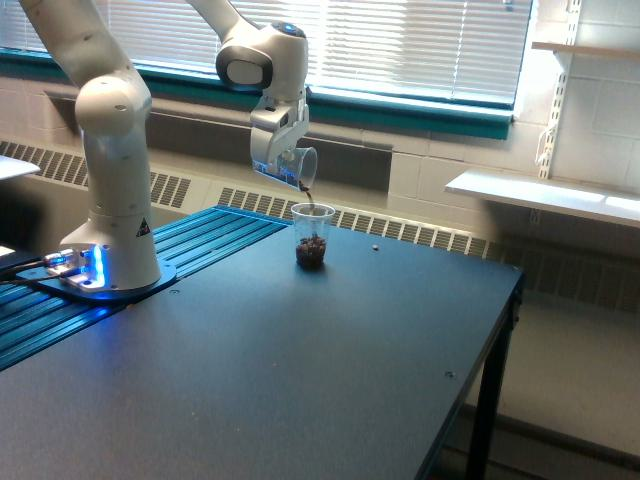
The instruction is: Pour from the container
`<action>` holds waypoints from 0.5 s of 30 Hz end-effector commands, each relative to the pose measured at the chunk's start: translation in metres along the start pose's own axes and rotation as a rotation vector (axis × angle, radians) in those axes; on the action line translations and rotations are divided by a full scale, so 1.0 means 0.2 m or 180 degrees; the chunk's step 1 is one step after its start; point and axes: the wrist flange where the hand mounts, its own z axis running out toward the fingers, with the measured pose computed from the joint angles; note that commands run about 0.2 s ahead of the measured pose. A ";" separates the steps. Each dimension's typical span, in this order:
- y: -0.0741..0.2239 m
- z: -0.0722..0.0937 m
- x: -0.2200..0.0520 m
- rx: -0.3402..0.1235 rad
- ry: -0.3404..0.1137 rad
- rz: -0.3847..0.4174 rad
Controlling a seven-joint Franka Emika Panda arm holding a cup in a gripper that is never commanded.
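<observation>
Exterior view: pour under way

From where I stand, the gripper [278,160] is clamped on the container [298,166], tipped just above the cup [312,236] on the table [300,380]. Dark bits fall from its lip into the cup. I judge the pour mid-stream; next it needs more tilt, kept over the cup. No writing is legible.
</observation>
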 end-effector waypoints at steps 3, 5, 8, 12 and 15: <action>0.02 0.01 0.01 -0.0043 -0.0052 0.0009; 0.02 0.01 0.02 -0.0040 -0.0054 0.0019; 0.03 0.01 0.03 -0.0059 -0.0064 0.0037; 0.03 0.01 0.05 -0.0065 -0.0064 0.0060; 0.03 0.01 0.06 -0.0065 -0.0064 0.0072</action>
